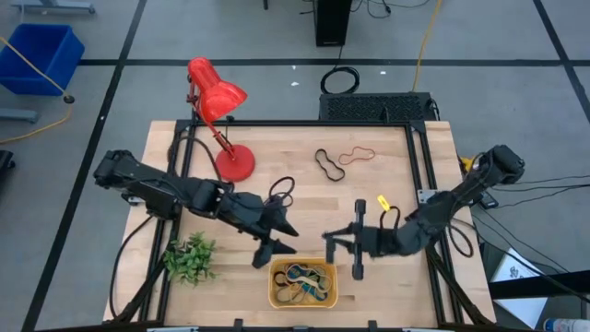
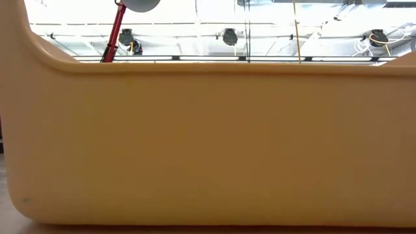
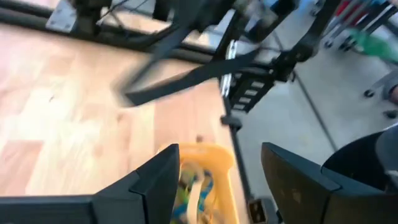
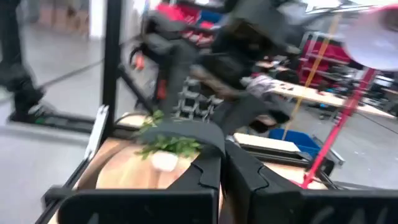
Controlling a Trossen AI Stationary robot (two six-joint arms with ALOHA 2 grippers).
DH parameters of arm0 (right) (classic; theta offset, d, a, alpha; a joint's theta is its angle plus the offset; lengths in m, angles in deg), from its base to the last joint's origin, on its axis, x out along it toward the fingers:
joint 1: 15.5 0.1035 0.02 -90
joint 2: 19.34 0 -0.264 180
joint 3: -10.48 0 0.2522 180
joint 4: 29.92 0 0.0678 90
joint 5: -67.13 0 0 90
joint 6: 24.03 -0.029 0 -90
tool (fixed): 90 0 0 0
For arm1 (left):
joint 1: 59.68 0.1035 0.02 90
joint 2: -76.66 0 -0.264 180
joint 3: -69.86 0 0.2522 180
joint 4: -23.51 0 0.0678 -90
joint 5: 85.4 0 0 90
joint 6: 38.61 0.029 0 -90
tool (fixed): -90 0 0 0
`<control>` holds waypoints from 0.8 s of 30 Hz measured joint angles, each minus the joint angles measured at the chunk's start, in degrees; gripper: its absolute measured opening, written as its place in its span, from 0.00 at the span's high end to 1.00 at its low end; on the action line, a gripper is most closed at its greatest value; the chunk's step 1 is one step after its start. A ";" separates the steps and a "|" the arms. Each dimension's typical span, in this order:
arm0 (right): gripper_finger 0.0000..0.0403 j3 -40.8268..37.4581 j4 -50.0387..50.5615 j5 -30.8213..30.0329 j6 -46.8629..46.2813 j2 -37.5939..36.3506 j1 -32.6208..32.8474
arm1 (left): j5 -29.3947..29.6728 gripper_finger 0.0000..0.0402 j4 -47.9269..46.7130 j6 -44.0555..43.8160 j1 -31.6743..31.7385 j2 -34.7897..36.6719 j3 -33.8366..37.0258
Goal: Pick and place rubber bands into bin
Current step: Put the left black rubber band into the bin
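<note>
Two arms lean in over my tabletop (image 1: 387, 157), the biggest thing in the high view. The red lamp (image 1: 218, 97) stands at its far left, and a small green plant (image 1: 190, 258) sits near the front-left edge. My left gripper (image 1: 275, 237) hangs just beyond the bin (image 1: 277, 293), its fingers (image 3: 155, 180) spread wide with nothing between them. My right gripper (image 1: 343, 243) sits just right of the bin's far corner, fingers (image 4: 208, 171) pressed together on a dark rubber band. The bin rests at the front edge and holds a tangle of rubber bands (image 1: 302, 281). A black band (image 1: 326, 163) and a reddish band (image 1: 355, 154) lie apart on the far wood.
</note>
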 joint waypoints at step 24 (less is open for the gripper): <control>1.00 16.33 16.55 1.83 -11.79 25.84 5.95 | 1.19 0.41 -16.11 -3.99 -0.36 3.36 -0.02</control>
